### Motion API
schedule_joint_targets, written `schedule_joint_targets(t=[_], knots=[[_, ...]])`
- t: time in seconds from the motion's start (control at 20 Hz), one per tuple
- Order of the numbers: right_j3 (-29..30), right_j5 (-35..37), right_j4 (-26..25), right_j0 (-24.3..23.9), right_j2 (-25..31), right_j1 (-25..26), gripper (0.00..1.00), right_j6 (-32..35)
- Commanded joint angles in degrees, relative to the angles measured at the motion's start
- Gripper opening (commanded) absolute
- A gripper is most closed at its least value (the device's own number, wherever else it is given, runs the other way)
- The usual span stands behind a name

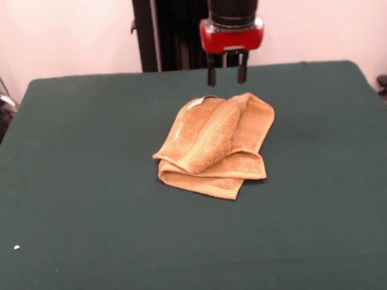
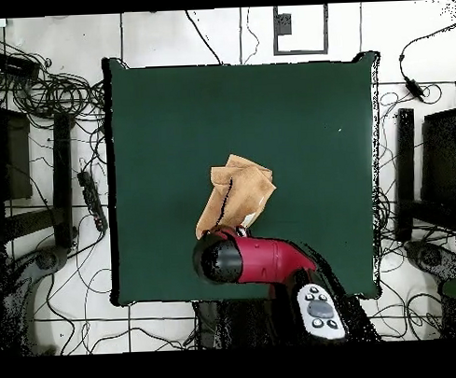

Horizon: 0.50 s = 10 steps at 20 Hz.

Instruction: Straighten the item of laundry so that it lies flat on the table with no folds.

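Near edge of the counter (image 1: pixel 88 256): bare green cloth, one white speck (image 1: pixel 16 247) at the front view's left. Mid-counter: the towel (image 1: pixel 214 145), golden-tan, bunched and folded over itself in several layers, a band stripe along the upper fold. Beyond it: my end effector (image 1: pixel 227 69), two dark fingers spread apart, nothing between them, hanging above the towel's far edge, not touching. Overhead, my red arm (image 2: pixel 271 258) covers the towel's base-side edge.

Overhead: arm (image 2: pixel 262 261) hid towel (image 2: pixel 236 191) near edge and gripper; front: arm cut off above gripper (image 1: pixel 226 69) at top edge
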Motion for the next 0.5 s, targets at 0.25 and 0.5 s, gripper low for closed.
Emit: schedule_joint_targets(t=[0.25,0.5], knots=[[-10.22,6.66,5.18,3.25,6.03,5.73,1.00,8.60],[-10.82,5.69,5.88,3.12,6.61,6.81,1.00,8.61]])
